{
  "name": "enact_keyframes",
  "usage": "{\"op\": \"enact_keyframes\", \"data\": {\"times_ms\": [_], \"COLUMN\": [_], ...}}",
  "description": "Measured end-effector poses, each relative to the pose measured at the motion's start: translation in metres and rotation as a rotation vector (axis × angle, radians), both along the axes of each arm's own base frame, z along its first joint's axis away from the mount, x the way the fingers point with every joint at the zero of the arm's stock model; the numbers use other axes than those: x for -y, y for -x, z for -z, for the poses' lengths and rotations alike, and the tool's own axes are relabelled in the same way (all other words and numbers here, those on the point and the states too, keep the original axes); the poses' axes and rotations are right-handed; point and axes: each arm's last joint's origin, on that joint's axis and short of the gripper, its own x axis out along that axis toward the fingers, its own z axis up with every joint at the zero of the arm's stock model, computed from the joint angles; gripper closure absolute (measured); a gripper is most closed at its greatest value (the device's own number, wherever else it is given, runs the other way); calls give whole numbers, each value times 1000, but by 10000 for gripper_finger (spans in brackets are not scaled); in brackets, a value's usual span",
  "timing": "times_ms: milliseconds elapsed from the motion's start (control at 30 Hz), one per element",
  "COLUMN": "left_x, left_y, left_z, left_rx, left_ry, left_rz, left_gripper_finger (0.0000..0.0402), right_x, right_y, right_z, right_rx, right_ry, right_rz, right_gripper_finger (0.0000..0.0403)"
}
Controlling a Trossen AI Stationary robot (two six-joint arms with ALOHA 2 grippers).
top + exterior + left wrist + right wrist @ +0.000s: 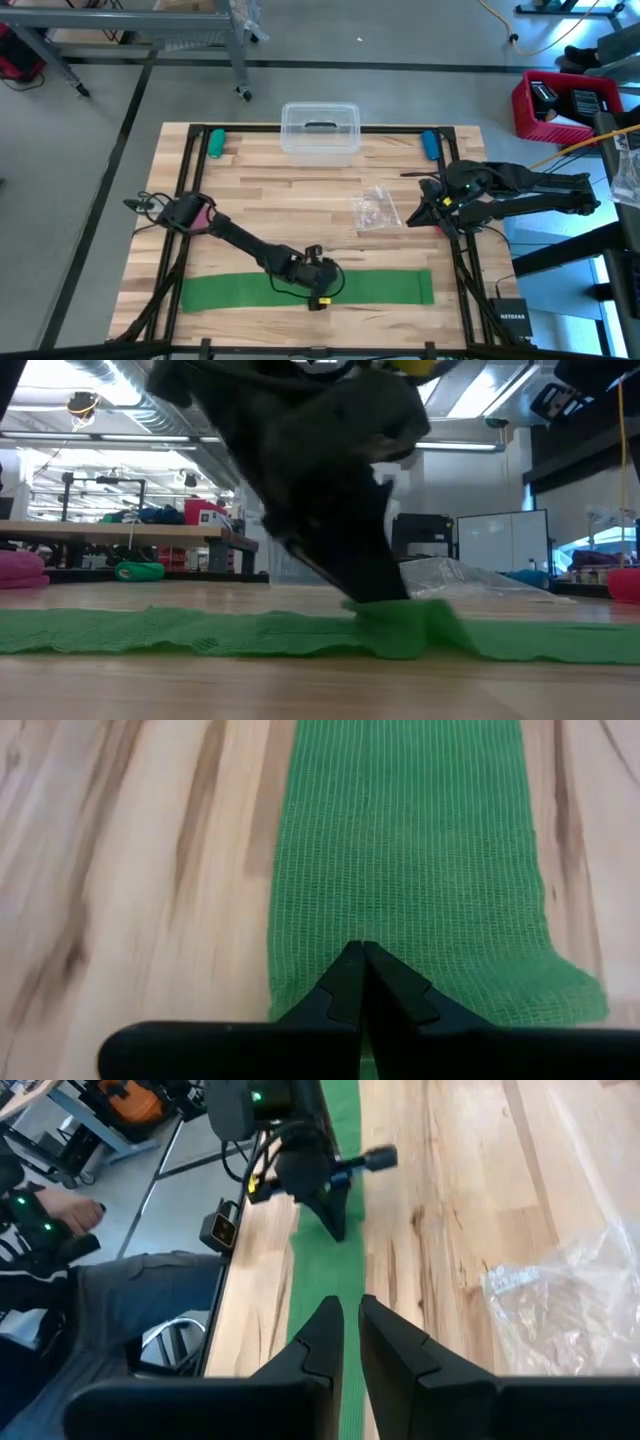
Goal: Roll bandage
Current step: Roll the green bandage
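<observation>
The bandage (305,290) lies flat along the near edge of the bench, running from near the left corner most of the way toward the right one. It is a thin, open-weave strip, so I judge it light, limp and stretchy: it will bunch and slide on the smooth wood rather than hold a shape, and a roll should start from 1 end, pinched across the full width. My left gripper (318,283) is down on the strip around its middle, fingers pressed together; in the low view the cloth humps up right at the tips, so I take it that they pinch a fold of it. Going right, a crumpled clear bag (376,210) lies well apart from the strip, toward the middle right of the bench. A clear tub (320,133) sits at the far edge, with a green roll (216,143) near the far left corner and a blue roll (430,144) near the far right. None of these crowd the strip. My right gripper (421,213) waits beside the bag by the right edge, fingers nearly together and holding nothing.
</observation>
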Motion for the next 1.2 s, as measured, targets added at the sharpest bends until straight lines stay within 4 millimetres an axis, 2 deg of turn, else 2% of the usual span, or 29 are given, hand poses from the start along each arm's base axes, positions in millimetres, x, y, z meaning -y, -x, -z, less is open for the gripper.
{"op": "enact_keyframes", "data": {"times_ms": [133, 267, 433, 667, 833, 933, 1200], "left_x": [0, 0, -9, -28, -44, -51, -71], "left_y": [10, 8, -1, -25, -34, -38, -46], "left_z": [-11, -25, -43, -63, -68, -71, -78], "left_rx": [-43, 24, 135, 371, 431, 470, 544], "left_ry": [-9, -23, -1, 60, 88, 76, 82], "left_rz": [-8, 9, -2, 20, 27, 31, 22], "left_gripper_finger": [402, 402, 402, 402, 401, 387, 292], "right_x": [0, -3, -12, -35, -58, -78, -131], "right_y": [2, 3, 5, 13, 14, 15, 22], "right_z": [2, 4, 5, 13, 20, 28, 58], "right_rx": [-32, -50, -81, -230, -326, -389, -583], "right_ry": [-6, 5, -7, -22, 2, 35, 131], "right_rz": [-7, -20, -43, -65, -89, -99, -49], "right_gripper_finger": [363, 363, 363, 363, 363, 363, 363]}}
